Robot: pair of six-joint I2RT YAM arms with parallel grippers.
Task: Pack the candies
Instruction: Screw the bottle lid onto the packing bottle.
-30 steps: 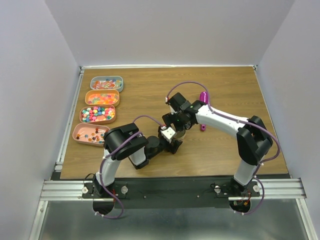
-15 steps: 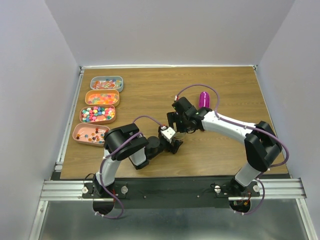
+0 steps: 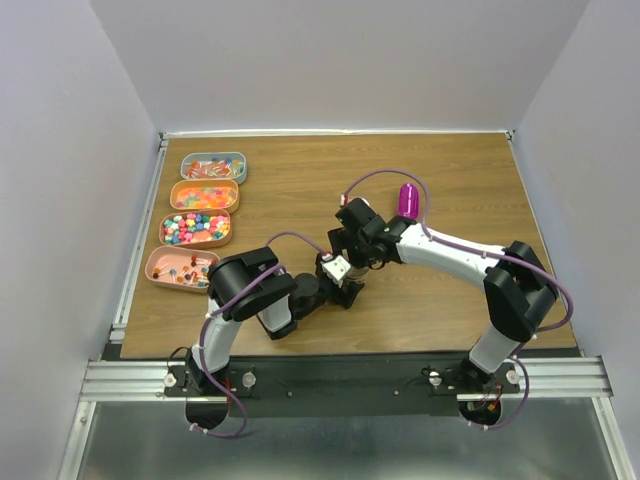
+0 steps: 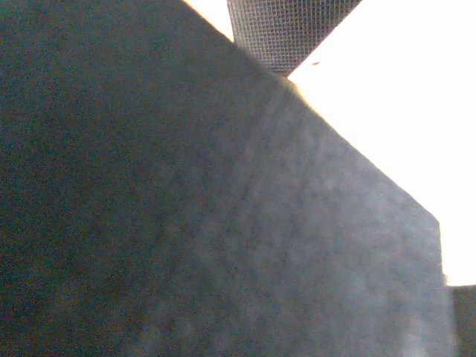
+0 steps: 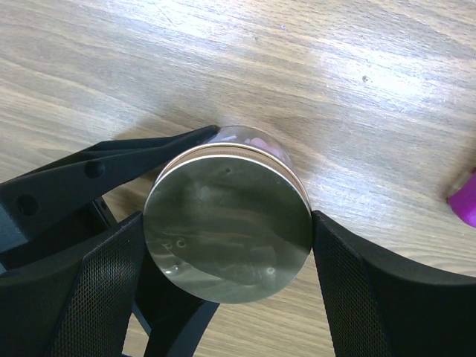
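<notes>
We find the candies [image 3: 198, 228] far off to the left, sorted by kind into four oval trays [image 3: 148, 268] in a row along the table's [image 3: 450, 170] left edge. They are well apart from both arms. From above they are small, but we can still tell single pieces in some of the trays.

At the middle of the table the two grippers meet, and their black housings hide nearly all of what stands between them in the top view. The right wrist view shows it: a glass jar [image 5: 256, 139] with a round lid [image 5: 227, 234] over its mouth. Only a sliver of glass shows past the lid's far rim, so we cannot see what is inside.

The right gripper [image 5: 229, 249] has its mesh pads [image 5: 97, 297] set against the lid's rim on both sides and is clamped on it.

The left gripper [image 3: 345, 283] reaches in from the left, and its fingers [image 5: 126, 160] pass on either side of the jar. The far one touches the glass, while the near one disappears under the lid, so we cannot tell whether it grips. The left wrist view is no help: a dark blur fills it, with only a scrap of mesh and white glare.

The magenta scoop [image 3: 407, 199] lies just beyond the right arm. The right wrist view cuts it off at the right edge.
</notes>
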